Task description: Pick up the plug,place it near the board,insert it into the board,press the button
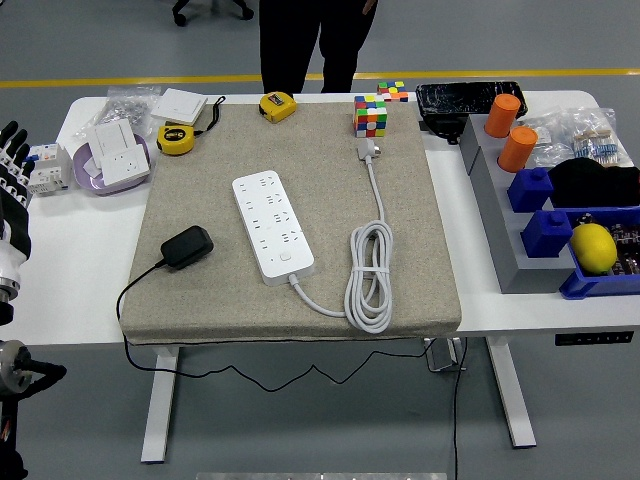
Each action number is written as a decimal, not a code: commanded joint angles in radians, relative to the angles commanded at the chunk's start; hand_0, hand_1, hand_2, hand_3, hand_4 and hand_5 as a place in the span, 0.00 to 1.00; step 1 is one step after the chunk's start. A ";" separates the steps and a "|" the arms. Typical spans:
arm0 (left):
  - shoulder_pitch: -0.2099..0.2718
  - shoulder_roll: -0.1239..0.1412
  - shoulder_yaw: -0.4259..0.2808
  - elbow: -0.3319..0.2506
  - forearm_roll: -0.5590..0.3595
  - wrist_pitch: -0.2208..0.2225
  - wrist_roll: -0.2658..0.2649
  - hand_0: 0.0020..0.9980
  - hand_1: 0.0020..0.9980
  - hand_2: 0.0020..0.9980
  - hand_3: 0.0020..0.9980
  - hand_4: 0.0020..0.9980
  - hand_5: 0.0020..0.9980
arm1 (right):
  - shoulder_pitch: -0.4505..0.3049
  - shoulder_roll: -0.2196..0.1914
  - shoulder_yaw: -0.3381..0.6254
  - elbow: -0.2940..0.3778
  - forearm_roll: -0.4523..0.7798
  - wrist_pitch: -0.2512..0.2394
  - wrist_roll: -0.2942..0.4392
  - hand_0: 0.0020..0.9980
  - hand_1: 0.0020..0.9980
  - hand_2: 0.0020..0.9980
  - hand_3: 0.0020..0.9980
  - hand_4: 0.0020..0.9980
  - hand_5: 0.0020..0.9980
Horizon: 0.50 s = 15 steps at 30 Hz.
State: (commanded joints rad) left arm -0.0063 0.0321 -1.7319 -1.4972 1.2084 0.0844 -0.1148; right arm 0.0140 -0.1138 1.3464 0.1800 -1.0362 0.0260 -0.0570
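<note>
Hovering left robot hand [12, 165], fingers upright, spread

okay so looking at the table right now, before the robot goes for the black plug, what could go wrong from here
1. The black plug trails a black cable over the mat's near edge and under the table; lifting it may drag or snag.
2. The power strip lies loose on the mat, so pushing the plug in might slide it.
3. The left hand sits at the far left edge, a long reach past the clutter there.
</note>
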 joint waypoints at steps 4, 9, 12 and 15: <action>-0.001 0.002 0.001 -0.001 0.011 0.000 0.003 0.99 1.00 0.96 0.86 1.00 1.00 | -0.002 -0.002 0.001 0.000 -0.002 0.000 -0.001 0.81 0.72 0.72 0.70 1.00 0.80; -0.002 0.010 0.009 -0.001 0.024 -0.003 0.008 0.99 1.00 0.96 0.85 1.00 1.00 | 0.001 0.000 -0.004 0.000 0.005 0.000 0.001 0.81 0.72 0.72 0.70 1.00 0.80; -0.006 0.014 0.009 -0.002 0.032 -0.006 0.009 0.99 1.00 0.96 0.85 1.00 1.00 | 0.005 0.003 -0.002 0.000 0.005 0.000 0.001 0.81 0.72 0.72 0.70 1.00 0.79; -0.013 0.020 0.005 -0.007 0.052 -0.006 0.010 0.99 1.00 0.96 0.85 1.00 1.00 | 0.008 0.004 0.003 0.000 0.001 0.000 -0.001 0.81 0.72 0.72 0.70 1.00 0.79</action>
State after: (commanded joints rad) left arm -0.0194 0.0517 -1.7266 -1.5040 1.2602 0.0783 -0.1048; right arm 0.0218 -0.1103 1.3495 0.1800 -1.0350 0.0264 -0.0576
